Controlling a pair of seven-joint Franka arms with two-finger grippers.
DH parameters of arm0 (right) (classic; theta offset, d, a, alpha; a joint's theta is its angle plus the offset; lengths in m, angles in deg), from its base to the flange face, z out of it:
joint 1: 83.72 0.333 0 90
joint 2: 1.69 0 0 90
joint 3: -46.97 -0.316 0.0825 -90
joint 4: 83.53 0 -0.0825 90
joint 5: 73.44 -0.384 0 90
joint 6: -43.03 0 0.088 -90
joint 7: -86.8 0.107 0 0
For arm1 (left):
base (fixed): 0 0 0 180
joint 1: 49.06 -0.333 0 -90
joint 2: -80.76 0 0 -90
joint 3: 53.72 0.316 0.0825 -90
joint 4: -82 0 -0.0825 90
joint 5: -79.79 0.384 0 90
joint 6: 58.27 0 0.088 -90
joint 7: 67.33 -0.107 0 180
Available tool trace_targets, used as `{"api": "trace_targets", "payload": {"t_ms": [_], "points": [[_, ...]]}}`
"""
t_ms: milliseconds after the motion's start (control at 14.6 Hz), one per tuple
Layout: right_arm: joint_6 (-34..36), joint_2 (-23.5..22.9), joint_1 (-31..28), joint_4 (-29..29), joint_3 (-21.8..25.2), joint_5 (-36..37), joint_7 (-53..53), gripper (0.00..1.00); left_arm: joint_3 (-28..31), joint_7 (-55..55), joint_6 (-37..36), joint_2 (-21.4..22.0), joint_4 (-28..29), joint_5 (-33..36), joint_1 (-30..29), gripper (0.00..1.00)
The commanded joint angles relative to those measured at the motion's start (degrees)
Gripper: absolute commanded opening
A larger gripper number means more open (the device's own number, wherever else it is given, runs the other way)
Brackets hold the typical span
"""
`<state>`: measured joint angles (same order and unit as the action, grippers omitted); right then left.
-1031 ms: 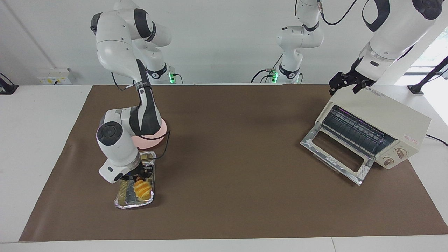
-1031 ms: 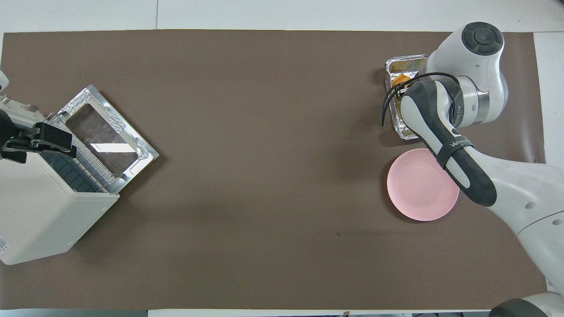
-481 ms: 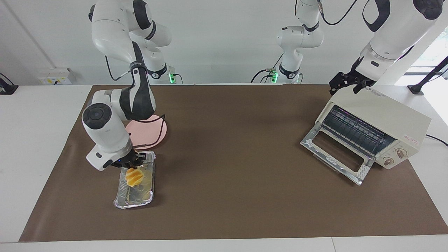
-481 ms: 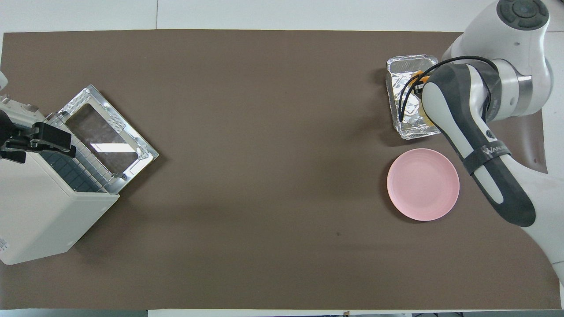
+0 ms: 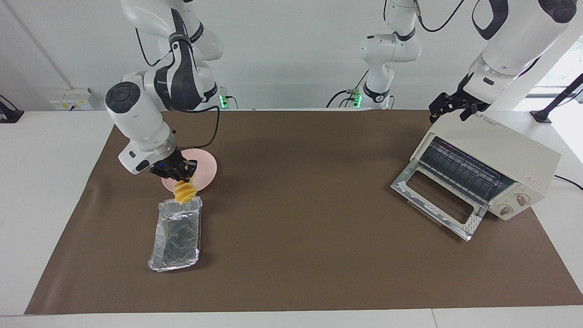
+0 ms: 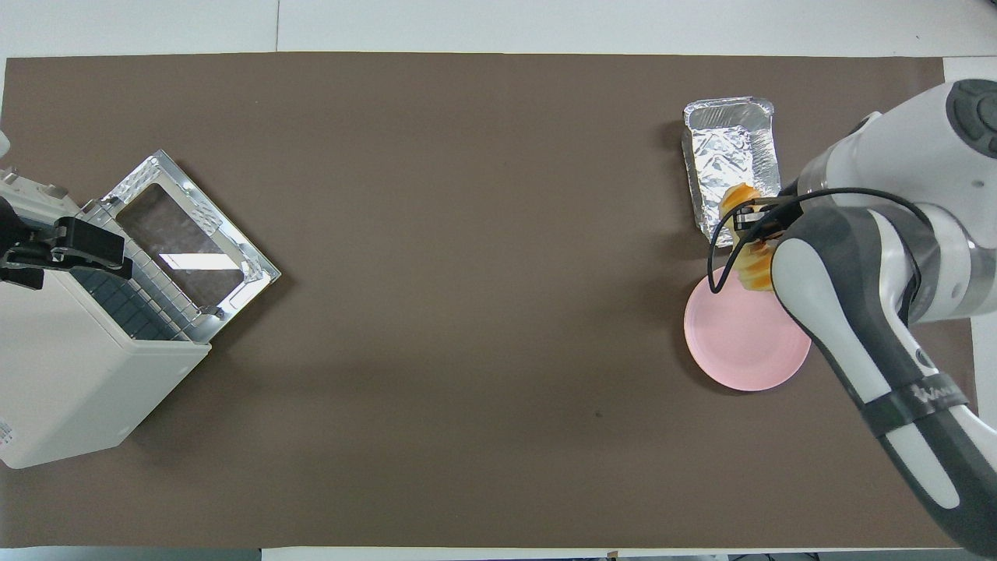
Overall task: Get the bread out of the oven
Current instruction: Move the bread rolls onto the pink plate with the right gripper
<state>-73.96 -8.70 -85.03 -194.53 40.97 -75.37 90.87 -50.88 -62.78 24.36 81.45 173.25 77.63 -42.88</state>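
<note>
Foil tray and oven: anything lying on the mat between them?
Nothing: in both views the brown mat lies bare between the foil tray and the oven.

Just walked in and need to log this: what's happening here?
The right pincer holds the bread in the air, over the gap between the empty foil tray and the pink plate. The oven stands with its door down at the left arm's end, where the left pincer waits open at its top.
</note>
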Motion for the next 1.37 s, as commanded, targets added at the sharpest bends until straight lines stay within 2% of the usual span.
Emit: {"api": "trace_targets", "payload": {"t_ms": [0, 275, 412, 550, 824, 893, 962, 1031, 1305], "points": [[-9.29, 7.00, -0.53, -13.96, -0.59, -1.76, 0.76, 0.00, -0.37, -0.24, 0.60, 1.42, 1.39, -0.57, -0.82, 1.00], [-21.23, 10.87, -0.36, -25.38, -0.68, -1.76, 1.02, 0.00, -0.37, -0.24, 0.60, 1.42, 1.39, -0.57, -0.82, 1.00], [-25.55, 11.75, -0.27, -29.00, -0.68, -1.76, 1.02, 0.00, -0.37, -0.24, 0.60, 1.42, 1.39, -0.57, -0.82, 1.00], [-27.84, 12.28, -0.01, -30.85, -0.77, -1.76, 1.02, 0.00, -0.37, -0.24, 0.60, 1.42, 1.39, -0.57, -0.82, 1.00], [-28.12, 12.72, 0.70, -31.82, -0.68, -1.85, 1.02, 0.00, -0.37, -0.24, 0.60, 1.34, 1.39, -0.57, -0.82, 1.00], [-28.12, 12.72, 0.70, -31.91, -0.68, -1.85, 1.02, 0.11, -0.37, -0.24, 0.60, 1.33, 1.39, -0.57, -0.82, 1.00], [-28.12, 12.72, 0.70, -31.91, -0.68, -1.85, 1.02, 0.73, -0.37, -0.24, 0.60, 1.42, 1.39, -0.57, -0.82, 1.00], [-28.03, 12.72, 0.70, -31.91, -0.68, -1.85, 1.02, 1.00, -0.37, -0.24, 0.60, 1.42, 1.39, -0.57, -0.82, 1.00], [-27.50, 12.72, 0.52, -31.65, -0.68, -1.76, 0.93, 1.00, -0.37, -0.24, 0.60, 1.42, 1.39, -0.57, -0.82, 1.00]]}}
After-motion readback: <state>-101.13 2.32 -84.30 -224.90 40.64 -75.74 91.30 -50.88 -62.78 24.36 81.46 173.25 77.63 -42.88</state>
